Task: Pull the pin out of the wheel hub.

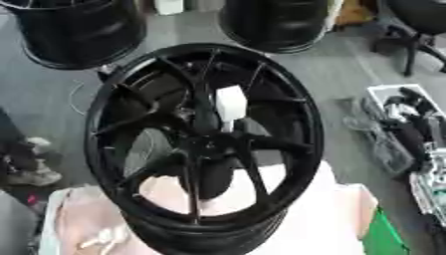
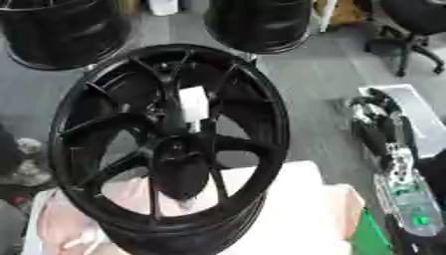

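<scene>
Black multi-spoke wheel (image 1: pixel 205 144) lies flat on a pale pink cloth (image 1: pixel 322 219) over the worktop, face up. The pin (image 1: pixel 231 103) appears to be the white blocky piece just above the hub centre (image 1: pixel 207 144), with a narrower white stub below it running toward the hub; whether it is seated in a bolt hole or only rests against a spoke cannot be told. Judged handling: wheel is heavy, rigid metal, likely to stay put under a light pull but could rock on the soft cloth, so a pull along the pin's own axis seems safest. Pin looks small, light, stiff, probably plastic with a smooth surface; best hold is a pinch across the flat sides of the white head, which stands clear of the spokes. Tight room between spokes for fingers. A robot hand shows at the right edge of both views, its fingers clearest in the second. Two more black wheels (image 1: pixel 78 30) stand behind on the floor. No brand, label or legible writing on wheel, pin or cloth.
</scene>
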Controlling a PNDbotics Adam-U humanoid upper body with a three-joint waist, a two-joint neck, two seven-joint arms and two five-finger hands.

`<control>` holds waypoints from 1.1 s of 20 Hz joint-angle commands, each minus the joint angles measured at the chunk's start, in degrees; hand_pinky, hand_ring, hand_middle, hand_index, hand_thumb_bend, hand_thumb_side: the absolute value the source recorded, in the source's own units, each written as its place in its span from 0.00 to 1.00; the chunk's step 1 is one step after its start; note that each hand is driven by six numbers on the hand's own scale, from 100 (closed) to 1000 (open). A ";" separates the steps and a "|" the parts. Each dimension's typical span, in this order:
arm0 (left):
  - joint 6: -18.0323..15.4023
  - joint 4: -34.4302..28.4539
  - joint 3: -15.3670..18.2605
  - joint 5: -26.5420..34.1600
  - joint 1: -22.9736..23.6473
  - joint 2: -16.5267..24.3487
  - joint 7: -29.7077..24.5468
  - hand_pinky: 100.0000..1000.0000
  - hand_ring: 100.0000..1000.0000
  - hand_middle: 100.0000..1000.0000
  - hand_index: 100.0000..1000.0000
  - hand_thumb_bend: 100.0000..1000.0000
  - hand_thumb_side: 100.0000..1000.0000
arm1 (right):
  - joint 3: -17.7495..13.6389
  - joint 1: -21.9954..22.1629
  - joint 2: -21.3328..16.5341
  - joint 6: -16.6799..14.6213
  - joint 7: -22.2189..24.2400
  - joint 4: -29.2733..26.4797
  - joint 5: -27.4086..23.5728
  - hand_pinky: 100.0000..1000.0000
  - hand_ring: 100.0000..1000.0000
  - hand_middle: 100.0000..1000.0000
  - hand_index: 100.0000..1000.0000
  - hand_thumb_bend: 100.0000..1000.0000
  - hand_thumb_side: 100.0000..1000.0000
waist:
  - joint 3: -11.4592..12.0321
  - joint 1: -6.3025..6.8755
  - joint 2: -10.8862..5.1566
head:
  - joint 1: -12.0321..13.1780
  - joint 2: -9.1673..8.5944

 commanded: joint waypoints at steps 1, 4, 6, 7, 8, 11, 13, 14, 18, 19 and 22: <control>0.03 -0.76 -0.16 -0.15 -0.28 1.34 -0.25 0.70 0.46 0.61 0.75 0.01 1.00 | -0.04 -1.92 -10.35 0.60 2.72 -3.93 1.41 0.42 0.46 0.74 0.86 0.00 0.36 | 0.23 -0.16 -1.28 | 0.07 0.28; -0.11 -0.67 -0.04 -0.34 0.25 1.61 -0.19 0.70 0.46 0.61 0.75 0.00 1.00 | 0.94 -4.67 -17.19 0.21 6.19 -6.42 2.05 0.43 0.46 0.75 0.86 0.00 0.33 | 0.41 -0.25 -1.57 | -0.32 0.28; -0.34 -0.61 -0.21 -0.50 0.30 1.82 -0.46 0.70 0.46 0.61 0.75 0.00 1.00 | 2.25 -6.87 -21.44 -0.70 9.63 -7.77 2.25 0.44 0.46 0.76 0.86 0.00 0.32 | 0.52 -0.38 -1.58 | -0.91 0.28; -0.42 -0.55 -0.30 -0.59 0.33 1.92 -0.64 0.70 0.46 0.61 0.75 0.00 1.00 | 3.26 -8.15 -23.63 -1.30 11.69 -8.45 2.15 0.45 0.46 0.77 0.87 0.00 0.31 | 0.71 -0.49 -1.68 | -1.16 0.28; -0.48 -0.48 -0.29 -0.68 0.45 1.96 -0.74 0.71 0.46 0.61 0.75 0.00 1.00 | 4.48 -9.46 -25.75 -1.94 13.97 -9.11 1.90 0.45 0.47 0.78 0.87 0.00 0.31 | 0.90 -0.55 -1.85 | -1.20 0.28; -0.77 -0.40 -0.34 -0.84 0.66 2.28 -0.88 0.71 0.46 0.61 0.75 0.00 1.00 | 8.92 -13.85 -31.50 -4.33 22.49 -11.34 1.03 0.44 0.46 0.80 0.87 0.00 0.31 | 1.27 -0.70 -1.96 | -1.23 0.28; -0.90 -0.28 -0.59 -0.87 0.72 2.43 -1.16 0.71 0.46 0.61 0.75 0.00 1.00 | 12.14 -17.39 -33.31 -5.90 29.18 -12.54 0.29 0.44 0.46 0.81 0.88 0.00 0.32 | 1.51 -0.85 -2.07 | -1.38 0.28; -0.93 -0.21 -0.71 -0.95 0.77 2.46 -1.37 0.71 0.46 0.61 0.75 0.00 1.00 | 13.73 -19.30 -33.60 -6.56 32.53 -12.95 -0.06 0.45 0.46 0.82 0.88 0.00 0.33 | 1.66 -0.91 -2.11 | -1.51 0.28; -1.16 -0.10 -1.13 -1.18 0.60 2.59 -2.05 0.71 0.46 0.61 0.75 0.00 1.00 | 19.47 -26.94 -31.82 -8.05 43.53 -12.15 -1.38 0.42 0.43 0.84 0.90 0.02 0.38 | 2.25 -1.11 -1.92 | -2.03 0.28; -1.23 -0.08 -1.28 -1.24 0.56 2.62 -2.26 0.71 0.47 0.61 0.75 0.00 1.00 | 20.81 -28.71 -30.87 -8.28 45.88 -11.36 -1.44 0.42 0.43 0.84 0.90 0.03 0.39 | 2.43 -1.14 -1.81 | -2.15 0.28; -1.43 -0.02 -1.60 -1.31 0.40 2.61 -2.78 0.71 0.46 0.60 0.75 0.00 1.00 | 23.95 -32.91 -27.93 -9.11 51.48 -8.72 -1.17 0.40 0.42 0.84 0.91 0.12 0.45 | 3.27 -1.13 -1.52 | -2.13 0.28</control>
